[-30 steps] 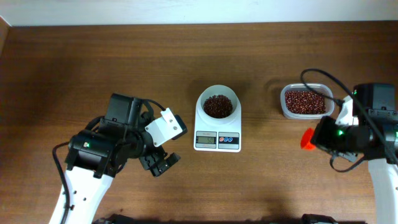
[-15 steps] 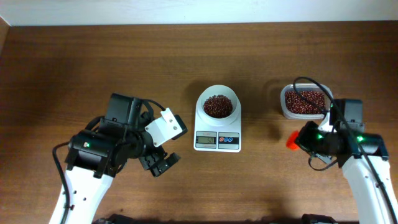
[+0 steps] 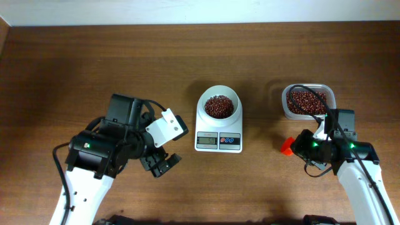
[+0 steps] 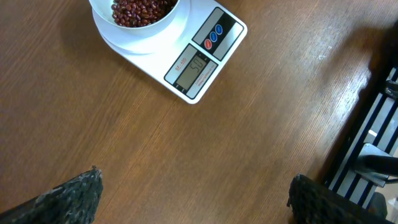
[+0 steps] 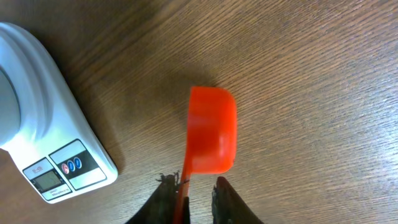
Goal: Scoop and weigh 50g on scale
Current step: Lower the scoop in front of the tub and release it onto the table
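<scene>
right gripper (image 5: 189, 199): jaws a little apart, low over the tabletop (image 3: 94, 62), towards its right edge and nearer the front. the thin handle of the orange-red scoop (image 5: 211, 137) runs in between the two fingers. it lies close against one of them, with a clear gap to the other, so it is not clamped. the scoop's cup lies on the wood just beyond the fingertips; its opening is not in view.

left gripper (image 3: 161, 164): jaws spread wide with nothing between them. it hangs above bare wood left of centre, towards the front edge, well apart from every object.

scale (image 3: 218, 139): stands at about the middle of the tabletop, its display and coloured buttons turned to the front edge. it is left of the scoop and not touching it. digits show on the display but are too small to read with certainty.

bowl (image 3: 201, 103): round, white, seated on the far half of the scale.

beans (image 3: 219, 106): dark red-brown, a loose pile covering the bottom of the bowl.

tub (image 3: 284, 106): clear plastic, farther back towards the right edge, beyond the right gripper. it holds more of the same beans.
</scene>
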